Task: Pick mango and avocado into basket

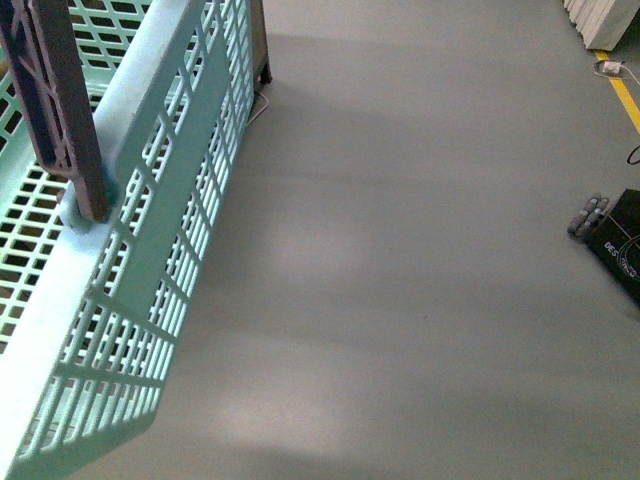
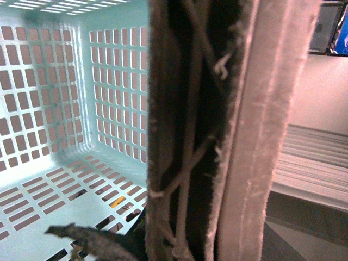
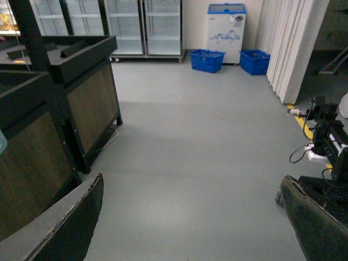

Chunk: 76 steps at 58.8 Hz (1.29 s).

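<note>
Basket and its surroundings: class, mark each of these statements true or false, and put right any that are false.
1. The basket is light teal with slotted sides. True.
2. Its handle is white. False: it is brown.
3. The right claw is shut on a fruit. False: it is open and empty.
4. The floor is plain grey. True.
5. Two blue crates stand near a white freezer. True.

In the front view, the basket (image 1: 150, 100) was cut off from seven to twelve o'clock, its brown handle (image 1: 62, 110) at ten, and a black device (image 1: 620, 245) at three. In the left wrist view, much of the basket was hidden by the blurred handle; an orange speck (image 2: 117, 202) could not be identified.
</note>
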### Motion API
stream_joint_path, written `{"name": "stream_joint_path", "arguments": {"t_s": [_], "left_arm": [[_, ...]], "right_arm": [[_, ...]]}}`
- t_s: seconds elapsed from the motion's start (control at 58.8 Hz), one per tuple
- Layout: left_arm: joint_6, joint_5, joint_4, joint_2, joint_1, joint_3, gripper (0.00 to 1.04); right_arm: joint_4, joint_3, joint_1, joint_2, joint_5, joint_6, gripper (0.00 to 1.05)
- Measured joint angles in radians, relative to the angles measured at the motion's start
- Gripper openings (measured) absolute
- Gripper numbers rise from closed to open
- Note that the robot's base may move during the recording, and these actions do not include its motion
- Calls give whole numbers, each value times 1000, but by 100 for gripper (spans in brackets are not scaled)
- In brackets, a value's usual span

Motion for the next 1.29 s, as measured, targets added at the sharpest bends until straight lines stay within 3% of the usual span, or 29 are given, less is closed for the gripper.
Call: {"name": "stream_joint_path", "arguments": {"t_s": [1.292], "left_arm": [[-10, -3, 0, 0, -5, 0, 16]], "right_arm": [[0, 0, 0, 0, 2, -1, 96]]}}
